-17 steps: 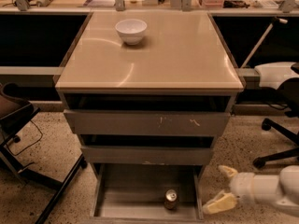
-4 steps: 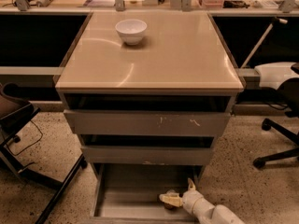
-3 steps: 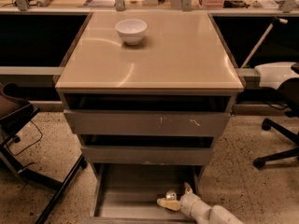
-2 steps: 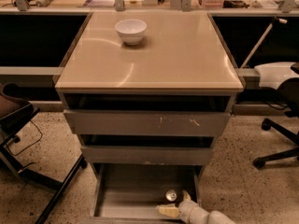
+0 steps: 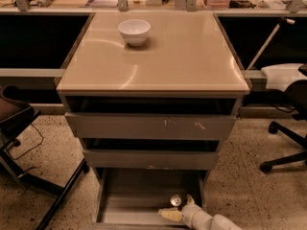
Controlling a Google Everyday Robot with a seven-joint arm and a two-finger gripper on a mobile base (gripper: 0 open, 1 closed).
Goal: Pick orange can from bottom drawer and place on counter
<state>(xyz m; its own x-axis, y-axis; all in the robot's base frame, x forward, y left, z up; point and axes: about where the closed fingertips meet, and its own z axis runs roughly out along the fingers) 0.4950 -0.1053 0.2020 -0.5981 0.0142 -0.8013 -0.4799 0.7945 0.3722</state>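
Gripper (image 5: 177,206): in the bottom drawer (image 5: 125,201) at 6 o'clock, fingers spread; its arm is cut off by the lower edge.
Orange can (image 5: 176,200): only the silver lid shows. Contact with the fingers cannot be determined.
Bottom drawer front: cut off at the lower edge.
Right chair (image 5: 287,134), 3 o'clock, and left chair (image 5: 14,116), 9 o'clock: cut by the side edges.
Top drawer (image 5: 153,126) and middle drawer (image 5: 148,158): interiors dark, contents not discernible.
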